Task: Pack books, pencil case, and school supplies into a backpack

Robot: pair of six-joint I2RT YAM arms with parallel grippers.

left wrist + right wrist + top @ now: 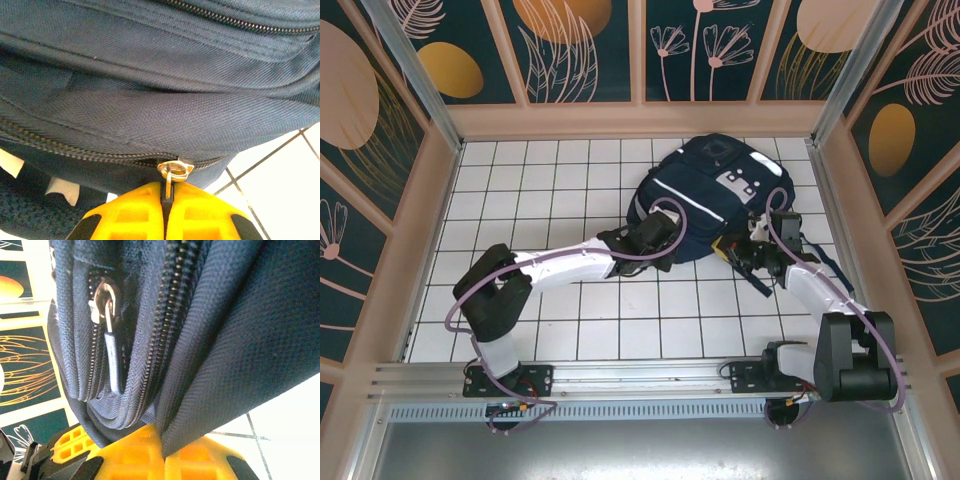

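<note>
While the backpack (pixel 715 195) lies on the white tiled desk (pixel 570 180), toward the far right of the surface, both arms meet its near edge. The left hand (pixel 655 240) is at the near-left side of the bag. In the left wrist view its yellow fingers (pixel 125 215) are pressed together, clamped on the flat metal tab of a zipper pull (pixel 172 172). That pull sits at the end of a zipper line running along the lower seam of the navy fabric (pixel 150 100), and bare desk tiles show at the right of this view. The right hand (pixel 750 250) is at the near-right side of the bag. In the right wrist view its yellow fingers (pixel 200 460) are together, clamped on a hanging fold of the backpack fabric (pixel 225 315). A second zipper pull (pixel 111 355) hangs free to the left of that fold, beside a closed row of dark zipper teeth (pixel 165 325).
</note>
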